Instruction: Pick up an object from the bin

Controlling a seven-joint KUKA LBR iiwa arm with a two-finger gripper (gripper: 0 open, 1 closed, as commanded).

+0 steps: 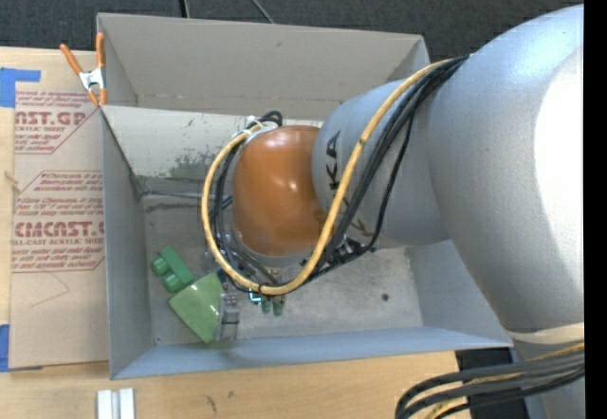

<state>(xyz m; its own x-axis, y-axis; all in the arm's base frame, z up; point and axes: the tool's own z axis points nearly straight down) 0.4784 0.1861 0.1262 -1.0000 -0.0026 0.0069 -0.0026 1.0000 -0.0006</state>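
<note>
My gripper (230,309) pokes out below the orange cover, low over the bin's front left floor. It is right beside a light green flat block (196,307), which lies tilted near the front wall; I cannot see whether they touch. A smaller dark green studded brick (171,268) lies just behind and left of that block.
The arm with its orange cover and looped cables hides the middle of the bin. Some small dark green bits (272,306) show under the cover's front edge. The bin's left and front walls stand close to the gripper.
</note>
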